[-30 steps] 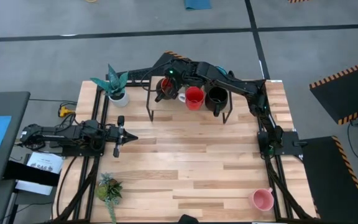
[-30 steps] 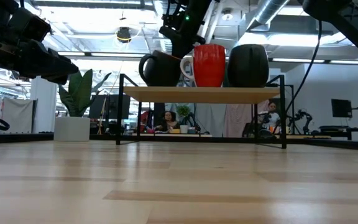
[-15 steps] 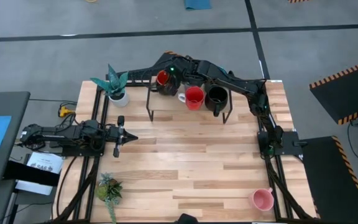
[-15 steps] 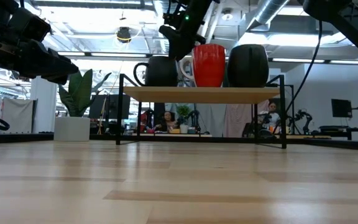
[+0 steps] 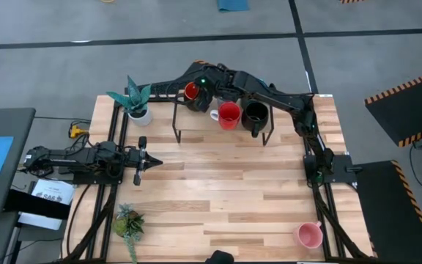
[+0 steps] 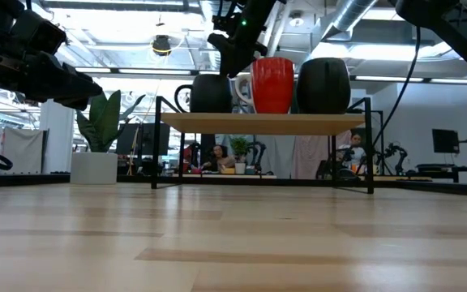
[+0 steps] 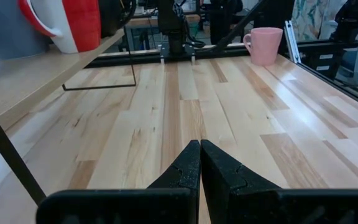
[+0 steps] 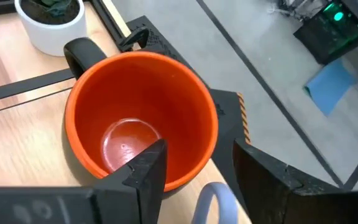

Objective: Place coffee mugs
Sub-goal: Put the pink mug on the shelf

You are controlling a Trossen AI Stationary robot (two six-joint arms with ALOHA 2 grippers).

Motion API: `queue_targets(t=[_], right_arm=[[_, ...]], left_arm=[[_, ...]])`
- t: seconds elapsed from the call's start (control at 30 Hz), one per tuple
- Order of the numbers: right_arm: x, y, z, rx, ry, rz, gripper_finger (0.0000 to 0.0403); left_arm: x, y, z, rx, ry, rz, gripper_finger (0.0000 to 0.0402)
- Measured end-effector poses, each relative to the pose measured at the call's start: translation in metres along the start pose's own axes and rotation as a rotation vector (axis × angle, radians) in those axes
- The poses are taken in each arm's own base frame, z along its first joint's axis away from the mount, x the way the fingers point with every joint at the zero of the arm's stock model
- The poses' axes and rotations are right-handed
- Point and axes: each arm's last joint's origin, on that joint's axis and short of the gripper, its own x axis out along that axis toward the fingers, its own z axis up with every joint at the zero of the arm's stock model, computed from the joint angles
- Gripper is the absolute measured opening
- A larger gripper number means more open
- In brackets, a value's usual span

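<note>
On the raised shelf [image 5: 222, 126] at the far side of the table [image 5: 226, 191], right under the right gripper [image 5: 202, 92]: the dark mug with orange inside [image 5: 192, 93], upright, handle turned away from the other mugs toward the white plant pot [image 5: 141, 113]. In the right wrist view, jaws parted and straddling that mug's rim [image 8: 143, 115], one finger [image 8: 145, 168] dipping inside the orange cup, the other [image 8: 260, 171] outside the wall; not closed on it, whether touching cannot be told. Just beside the gripper along the shelf, toward the right arm's base: a pale mug handle [image 5: 214, 115], the red mug [image 5: 228, 114], then the black mug [image 5: 255, 114], all standing upright in a row, seen in the low view as dark mug [image 6: 210, 92], red [image 6: 272, 84], black [image 6: 324, 84]. Well apart from that gripper, at the near right corner of the table: the pink mug [image 5: 308, 235], alone on the boards.

At the left edge of the table, well apart from the shelf: the left gripper [image 5: 142, 160], idle above the wood, fingers [image 7: 185, 168] pressed together with nothing between them. Beyond its fingertips in the left wrist view, bare planks, with the pink mug far off.
</note>
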Motion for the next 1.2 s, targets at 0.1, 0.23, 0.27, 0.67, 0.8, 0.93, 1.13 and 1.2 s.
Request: queue_targets(t=[0.1, 0.23, 0.27, 0.67, 0.8, 0.93, 1.13, 1.2], right_arm=[[-0.002, -0.001, 0.001, -0.02, -0.011, -0.006, 0.0203], [-0.01, -0.006, 0.005, -0.056, -0.044, -0.011, 0.0202], [-0.015, -0.009, 0.007, -0.056, -0.061, -0.012, 0.0202], [-0.101, -0.014, -0.012, -0.116, 0.056, 0.353, 0.0202], [-0.128, 0.013, -0.036, -0.224, 0.257, 0.538, 0.0202], [-0.153, 0.055, -0.053, -0.31, 0.34, 0.64, 0.0202], [-0.196, 0.116, -0.092, -0.491, 0.406, 0.776, 0.0202], [-0.205, 0.129, -0.109, -0.503, 0.446, 0.768, 0.0202]], left_arm=[[0.0, 0.0, 0.0, 0.0, 0.0, 0.0, 0.0], [0.0, 0.0, 0.0, 0.0, 0.0, 0.0, 0.0], [0.0, 0.0, 0.0, 0.0, 0.0, 0.0, 0.0], [0.0, 0.0, 0.0, 0.0, 0.0, 0.0, 0.0], [0.0, 0.0, 0.0, 0.0, -0.001, 0.0, 0.0], [0.0, 0.0, 0.0, 0.0, -0.001, 0.0, 0.0], [0.0, 0.0, 0.0, 0.0, 0.0, 0.0, 0.0], [0.0, 0.0, 0.0, 0.0, -0.001, 0.0, 0.0]])
